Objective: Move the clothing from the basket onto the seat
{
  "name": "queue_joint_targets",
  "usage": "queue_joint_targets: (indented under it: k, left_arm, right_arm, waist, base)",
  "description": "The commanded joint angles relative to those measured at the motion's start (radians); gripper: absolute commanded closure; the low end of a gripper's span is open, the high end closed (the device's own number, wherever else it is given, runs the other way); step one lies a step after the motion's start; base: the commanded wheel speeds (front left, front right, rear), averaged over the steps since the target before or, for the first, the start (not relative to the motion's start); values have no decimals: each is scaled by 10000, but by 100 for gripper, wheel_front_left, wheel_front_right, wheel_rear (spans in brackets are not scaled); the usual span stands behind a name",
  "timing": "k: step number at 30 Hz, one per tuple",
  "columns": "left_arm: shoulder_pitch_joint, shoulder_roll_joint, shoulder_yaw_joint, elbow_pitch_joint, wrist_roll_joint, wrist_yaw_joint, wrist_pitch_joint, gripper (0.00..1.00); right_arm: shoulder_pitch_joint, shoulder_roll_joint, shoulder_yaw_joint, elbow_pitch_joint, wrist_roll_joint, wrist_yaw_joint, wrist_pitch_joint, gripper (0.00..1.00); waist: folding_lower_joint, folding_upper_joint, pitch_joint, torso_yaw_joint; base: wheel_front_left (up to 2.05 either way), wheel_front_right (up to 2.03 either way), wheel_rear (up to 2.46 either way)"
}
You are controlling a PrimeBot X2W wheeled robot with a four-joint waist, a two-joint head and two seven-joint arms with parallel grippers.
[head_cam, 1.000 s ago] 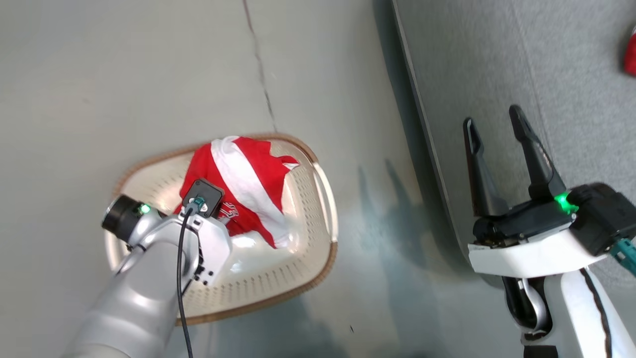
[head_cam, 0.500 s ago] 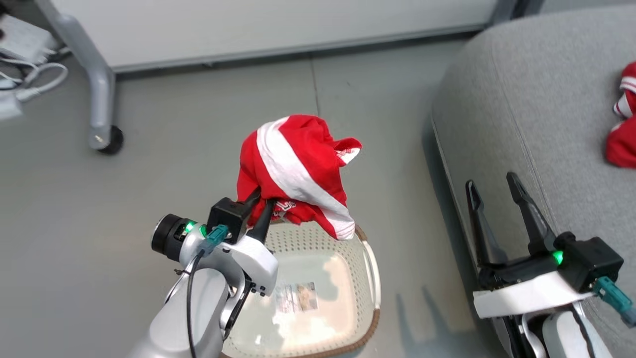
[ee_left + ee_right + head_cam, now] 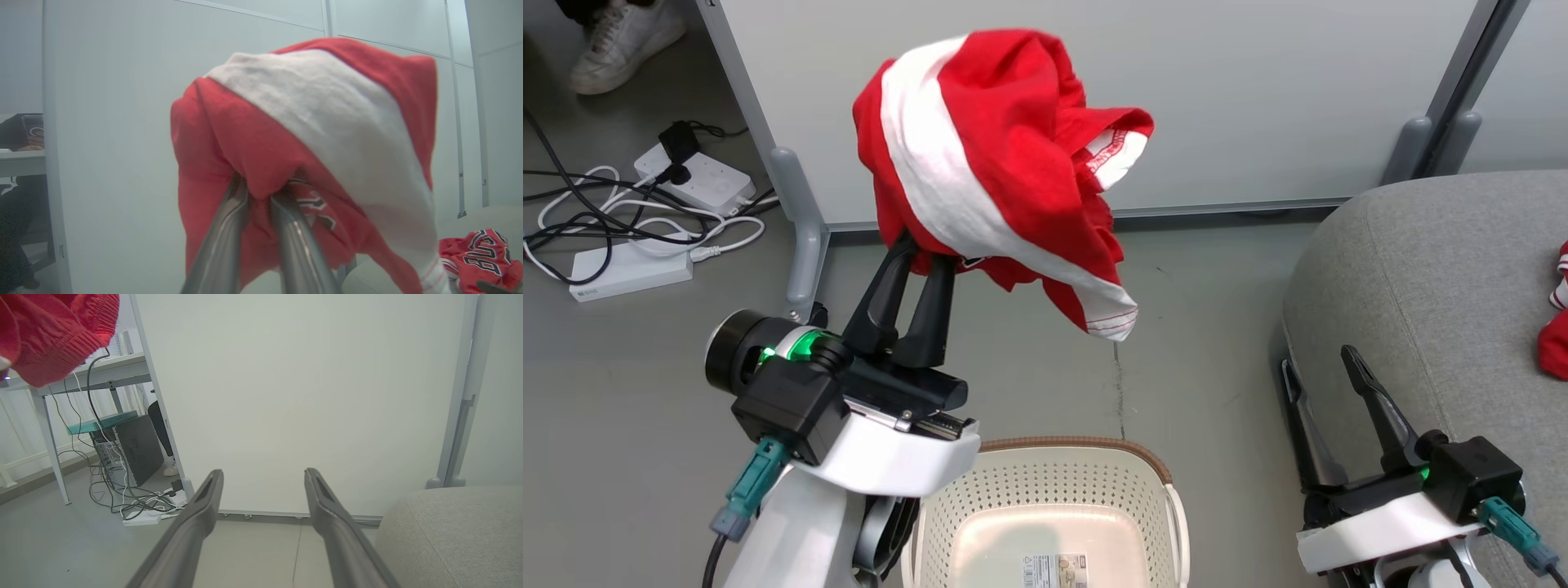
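Observation:
My left gripper [image 3: 923, 257] is shut on a bunched red garment with a white stripe [image 3: 996, 155], held high in the air above and beyond the cream basket [image 3: 1086, 478]. The left wrist view has both fingers pinching that clothing [image 3: 310, 134]. The basket sits on the floor at the bottom of the head view, with just a paper label [image 3: 1054, 567] on its bottom. At the right stands the grey seat [image 3: 1421, 278], where another red garment [image 3: 1556, 327] lies; that garment's black lettering [image 3: 482, 255] shows in the left wrist view. My right gripper [image 3: 1319, 367] is open beside the seat's edge, with nothing between its fingers [image 3: 327, 498].
A pale partition panel [image 3: 1258, 98] on grey legs [image 3: 796, 220] stands behind. Power strips and cables [image 3: 645, 212] lie on the floor at the left, near a person's white shoe [image 3: 621, 37]. A desk with a computer case [image 3: 135, 449] is at the far left.
My left gripper has lifted the red garment out of the basket and raised it high. The head camera has tilted up, bringing the partition and cables into view. The right gripper stays open.

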Motion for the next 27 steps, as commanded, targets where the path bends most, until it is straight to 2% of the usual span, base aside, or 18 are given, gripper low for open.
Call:
queue_joint_targets:
  k: [1,4,11,19,23,27]
  left_arm:
    - [-107,-6,-47,-222,-13,-67,2,100]
    - [-69,2,-346,-528,94,-167,2,100]
    - [256,1,-1154,-272,205,-332,0,100]
    - [552,-1,-1978,-23,-168,-662,0,100]
    - [552,2,-2099,53,-111,-778,0,100]
    - [538,0,-1961,-5,-211,-683,0,100]
  right_arm:
    - [134,-65,-42,35,8,2,-54,0]
    - [156,-62,-38,39,55,2,-54,0]
    - [107,-63,-161,-20,2,2,-54,0]
    - [219,-60,-504,-120,-72,2,-54,0]
    - [211,-62,-538,-99,-98,2,-54,0]
    - [158,-62,-568,-129,-98,2,-54,0]
  waist:
    - [0,0,-31,-7]
    - [0,0,-81,-52]
    - [0,0,-152,-242]
    - [0,0,-182,-347]
    - [0,0,-192,-358]
    - [0,0,-161,-379]
  base:
    - [0,0,0]
    - [0,0,0]
    - [0,0,0]
    - [0,0,0]
    - [0,0,0]
    - [0,0,0]
